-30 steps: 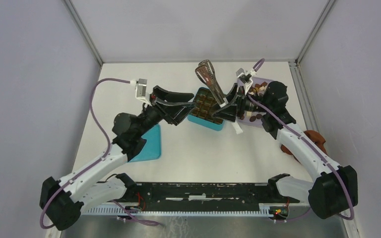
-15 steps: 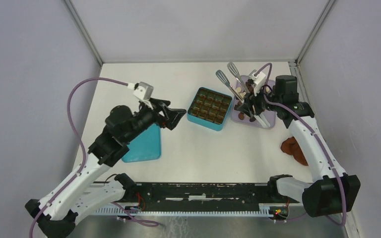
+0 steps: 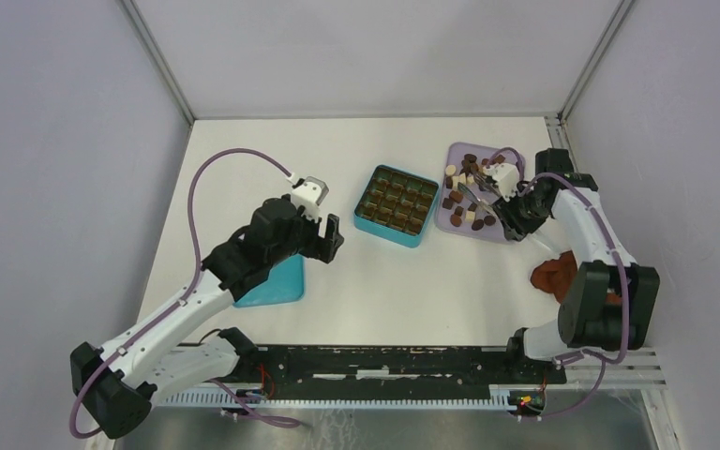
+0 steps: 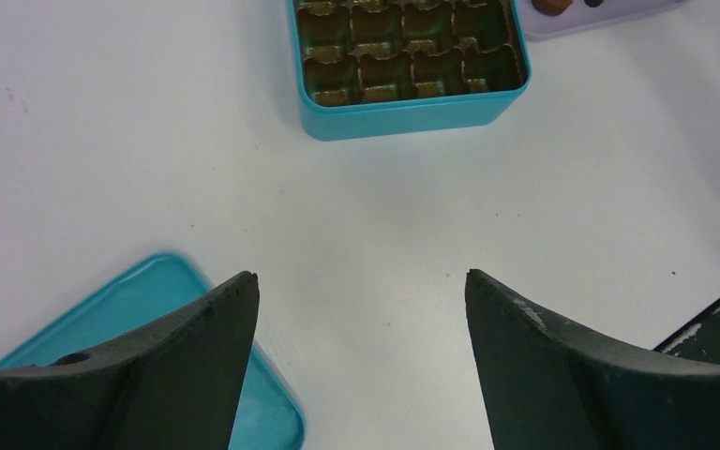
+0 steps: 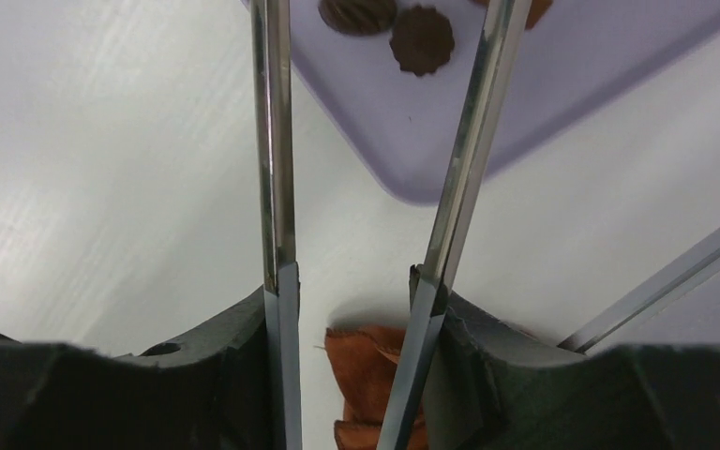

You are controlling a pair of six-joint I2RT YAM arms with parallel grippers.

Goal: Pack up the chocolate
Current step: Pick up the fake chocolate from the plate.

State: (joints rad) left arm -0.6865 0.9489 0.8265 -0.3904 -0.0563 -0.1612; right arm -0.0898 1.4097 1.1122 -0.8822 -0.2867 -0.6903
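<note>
- We are seeing the chocolate as small bite-sized pieces, dark brown, mid brown and cream-white, lying scattered on a flat lavender tray at the far right of the white counter.
- In the right wrist view, two fluted brown pieces are sitting near the tray's edge.
- The right end effector is pinching the metal tongs, whose arms are reaching over the tray.
- The left end effector is hanging spread wide above bare counter, gripping nothing.
- An open square teal box with a gold-brown compartment insert is sitting just left of the tray.
- Its flat teal lid is lying under the left arm.
- A crumpled reddish-brown cloth is lying beneath the right arm.
</note>
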